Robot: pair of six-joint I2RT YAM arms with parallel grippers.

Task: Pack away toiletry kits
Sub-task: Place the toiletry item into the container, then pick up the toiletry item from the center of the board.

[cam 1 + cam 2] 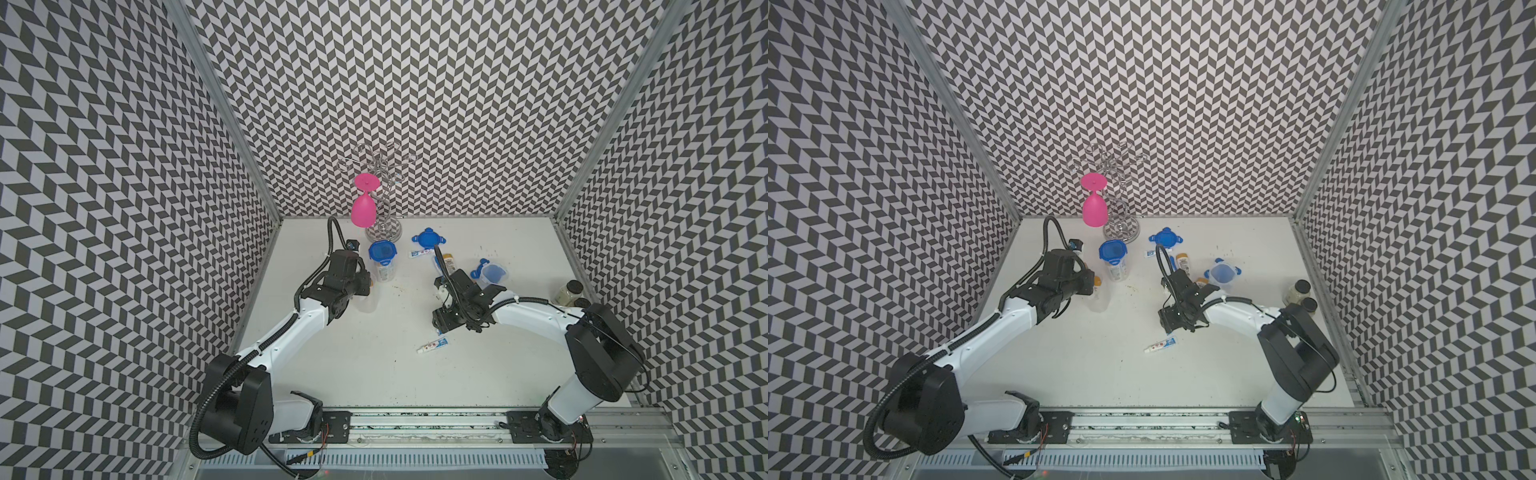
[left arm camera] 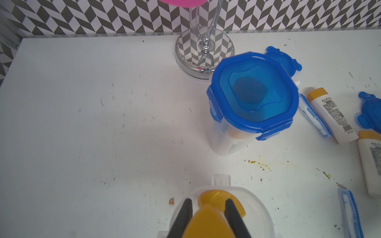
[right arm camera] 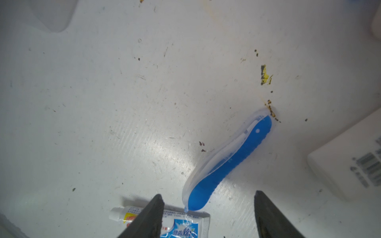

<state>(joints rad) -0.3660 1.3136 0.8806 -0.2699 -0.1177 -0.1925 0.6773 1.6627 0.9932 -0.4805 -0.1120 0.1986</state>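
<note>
My left gripper (image 2: 208, 207) is shut on a white bottle by its yellow cap (image 2: 207, 223), just over an open clear jar (image 2: 255, 203) (image 1: 369, 302). Beyond that stands a closed jar with a blue lid (image 2: 254, 90) (image 1: 382, 254). My right gripper (image 3: 208, 195) (image 1: 440, 327) hangs open, low over the table. A blue toothbrush (image 3: 231, 162) and a toothpaste tube (image 3: 181, 226) (image 1: 432, 345) lie between and under its fingers. Farther back lie another bottle (image 1: 449, 262), a second tube (image 1: 417, 253), a loose blue lid (image 1: 427, 240) and a third jar (image 1: 493, 273) with its lid beside it.
A pink goblet (image 1: 364, 208) hangs on a silver wire rack (image 1: 384, 230) at the back. Two dark-capped jars (image 1: 569, 291) stand by the right wall. The left wrist view shows two more bottles (image 2: 332, 115) (image 2: 371, 162) and toothbrushes (image 2: 313, 115) (image 2: 350, 214).
</note>
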